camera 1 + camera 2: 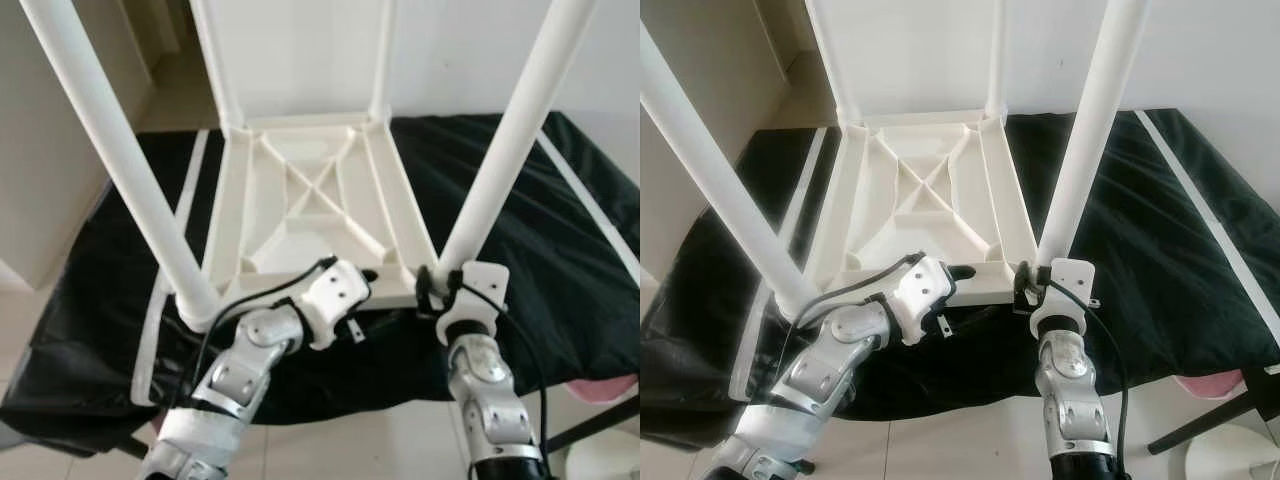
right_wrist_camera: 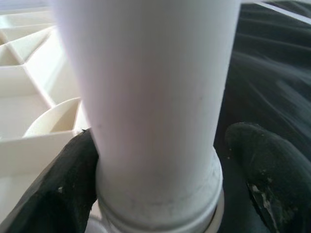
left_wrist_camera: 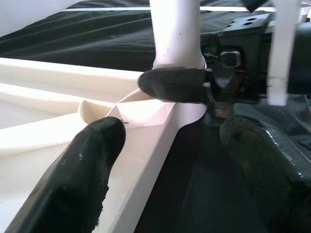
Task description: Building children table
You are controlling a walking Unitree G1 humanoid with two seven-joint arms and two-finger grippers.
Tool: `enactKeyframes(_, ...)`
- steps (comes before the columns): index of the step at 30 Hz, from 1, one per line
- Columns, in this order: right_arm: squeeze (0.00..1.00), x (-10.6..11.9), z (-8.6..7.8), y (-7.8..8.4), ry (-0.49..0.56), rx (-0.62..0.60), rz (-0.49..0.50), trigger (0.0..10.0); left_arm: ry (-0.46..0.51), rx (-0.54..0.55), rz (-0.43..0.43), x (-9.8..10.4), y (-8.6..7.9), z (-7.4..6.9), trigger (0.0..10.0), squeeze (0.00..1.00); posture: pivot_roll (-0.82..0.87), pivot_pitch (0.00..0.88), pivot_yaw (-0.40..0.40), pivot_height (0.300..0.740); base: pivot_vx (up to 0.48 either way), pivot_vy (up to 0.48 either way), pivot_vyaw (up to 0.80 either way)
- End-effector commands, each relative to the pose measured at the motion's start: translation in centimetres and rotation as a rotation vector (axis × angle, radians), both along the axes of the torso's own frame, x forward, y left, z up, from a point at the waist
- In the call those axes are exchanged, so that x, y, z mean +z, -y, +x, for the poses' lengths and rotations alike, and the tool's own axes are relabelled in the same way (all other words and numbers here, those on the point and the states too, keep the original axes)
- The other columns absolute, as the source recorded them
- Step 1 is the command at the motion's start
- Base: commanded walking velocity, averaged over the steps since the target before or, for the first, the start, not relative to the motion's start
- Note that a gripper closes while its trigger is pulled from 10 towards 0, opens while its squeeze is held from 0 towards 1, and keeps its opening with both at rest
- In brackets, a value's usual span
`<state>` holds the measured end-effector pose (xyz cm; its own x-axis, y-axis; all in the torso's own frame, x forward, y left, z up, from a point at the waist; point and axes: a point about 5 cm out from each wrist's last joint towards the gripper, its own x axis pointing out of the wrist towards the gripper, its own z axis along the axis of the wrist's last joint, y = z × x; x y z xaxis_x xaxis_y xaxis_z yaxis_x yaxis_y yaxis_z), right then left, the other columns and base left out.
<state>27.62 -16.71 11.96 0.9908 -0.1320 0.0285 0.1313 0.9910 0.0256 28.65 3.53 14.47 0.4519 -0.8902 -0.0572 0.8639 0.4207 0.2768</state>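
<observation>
White plastic table top [image 1: 300, 200] inverted on black cloth [image 1: 560, 250]. Right gripper [image 2: 160, 170] spread around near-right leg [image 1: 500, 160], 1 finger touching; left gripper [image 3: 180, 160] spread astride rim. Risk: half-seated leg tilts, pops from socket.

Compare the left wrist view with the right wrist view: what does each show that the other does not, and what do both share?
Left wrist view alone: the left gripper open astride the tabletop's near edge rail, and the right gripper's finger against the leg's base. Right wrist view alone: the right gripper with its fingers either side of the white leg, close up. Both share that leg, the ribbed underside of the upturned tabletop and the black cloth.
</observation>
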Motion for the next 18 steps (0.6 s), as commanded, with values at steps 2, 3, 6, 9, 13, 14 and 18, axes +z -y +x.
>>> enactKeyframes(2,1.0,0.3,-0.5,1.0,0.031,0.026,0.009,10.0,-0.011,0.041,-0.001,-0.3,-0.5,0.1,10.0,0.0,-0.12,0.038,0.031,0.74,0.0,0.0,0.0)
enactKeyframes(3,1.0,0.3,-0.5,1.2,0.036,0.036,0.005,10.0,-0.012,0.041,-0.003,-0.3,-0.4,0.1,10.0,0.0,-0.12,0.038,0.03,0.74,0.0,0.0,0.0)
enactKeyframes(6,1.0,0.5,-0.5,2.0,0.035,0.075,0.003,10.0,-0.023,0.034,-0.011,-0.3,-0.4,0.1,10.0,0.0,-0.12,0.04,0.03,0.74,0.0,0.0,0.0)
enactKeyframes(9,1.0,0.7,-0.2,2.4,0.038,0.13,-0.002,10.0,-0.032,0.026,-0.012,-0.4,-0.4,0.0,10.0,0.0,-0.12,0.04,0.03,0.74,0.0,0.0,0.0)
enactKeyframes(13,0.55,1.3,0.3,2.3,0.05,0.255,-0.026,10.0,-0.043,0.01,-0.01,-0.5,-0.3,-0.2,10.0,0.0,-0.12,0.039,0.032,0.74,0.0,0.0,0.0)
enactKeyframes(14,0.55,1.4,0.4,2.2,0.053,0.277,-0.035,10.0,-0.045,0.006,-0.01,-0.5,-0.3,-0.3,10.0,0.0,-0.12,0.039,0.032,0.74,0.0,0.0,0.0)
enactKeyframes(18,0.0,1.9,1.1,1.8,0.057,0.418,-0.116,10.0,-0.049,-0.004,-0.008,-0.5,-0.3,-0.3,10.0,0.0,-0.11,0.037,0.03,0.74,0.0,0.0,0.0)
